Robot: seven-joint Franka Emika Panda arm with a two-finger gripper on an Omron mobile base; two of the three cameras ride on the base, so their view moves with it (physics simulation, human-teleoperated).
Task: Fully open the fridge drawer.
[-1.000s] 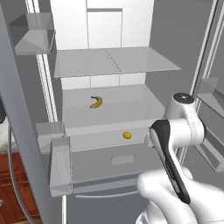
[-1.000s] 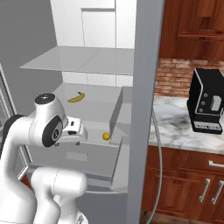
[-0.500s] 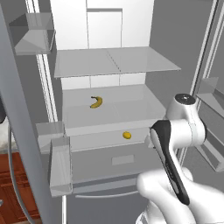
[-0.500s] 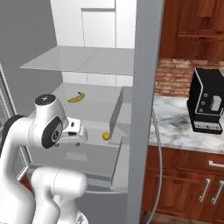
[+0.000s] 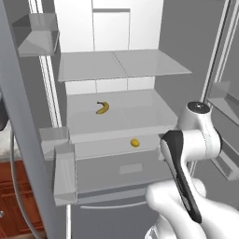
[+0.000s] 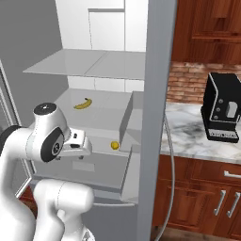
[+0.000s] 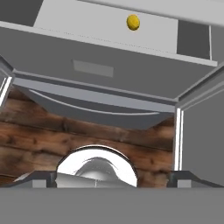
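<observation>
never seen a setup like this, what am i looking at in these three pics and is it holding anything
This is a rendered kitchen with a white robot arm facing an open fridge. Two pictures come from cameras on its base, behind it to the left and the right. The third looks out from its hand, down toward the wooden floor. Inside the fridge, a banana lies on a shelf, and a small yellow fruit sits in the drawer below, which is already pulled partly out. The pictures show that the end effector is not holding anything.

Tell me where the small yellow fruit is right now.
The small yellow fruit lies inside the fridge drawer, right of its middle in the left base view, one level below the shelf holding the banana.
</observation>
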